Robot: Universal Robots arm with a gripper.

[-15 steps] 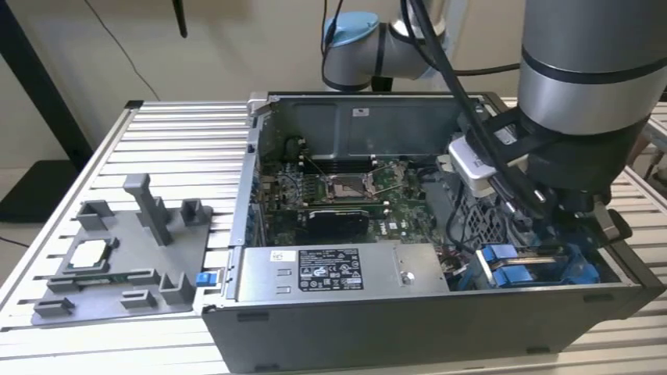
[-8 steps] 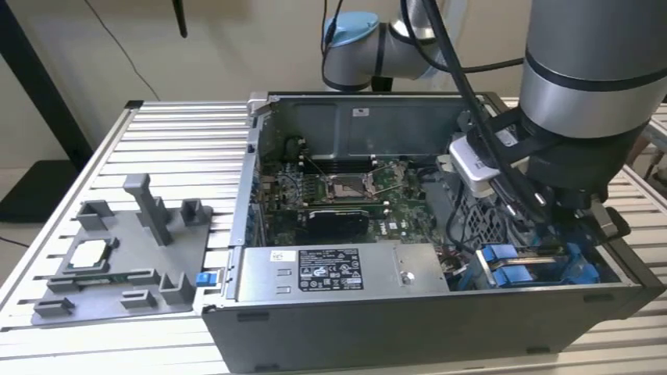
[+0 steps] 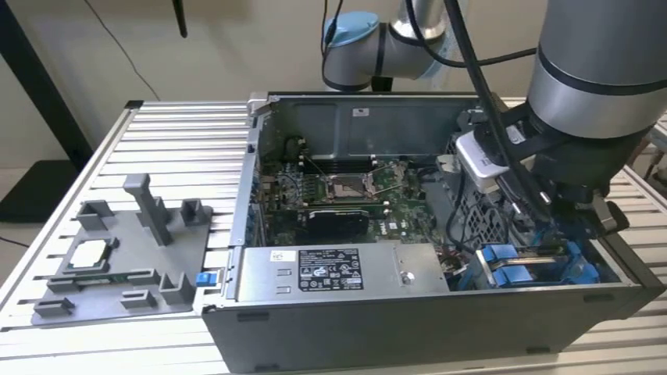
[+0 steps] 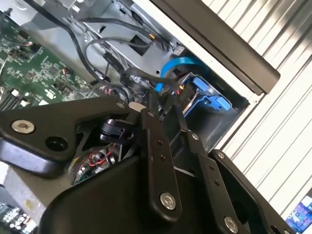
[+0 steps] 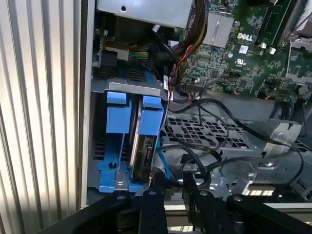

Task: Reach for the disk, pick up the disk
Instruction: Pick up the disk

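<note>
the arm is down inside the open computer case (image 3: 417, 328), which lies on its side on the slatted counter (image 3: 167, 125) so its insides face up. the tool (image 5: 168, 187) hangs right at the drive bay, fingers over the cables beside the disk (image 5: 144, 151), which stands on edge in its blue carrier, slotted beside a second blue carrier (image 5: 117, 141) near the case wall. the tool has not closed on the disk; the disk sits seated in its bay.
</note>
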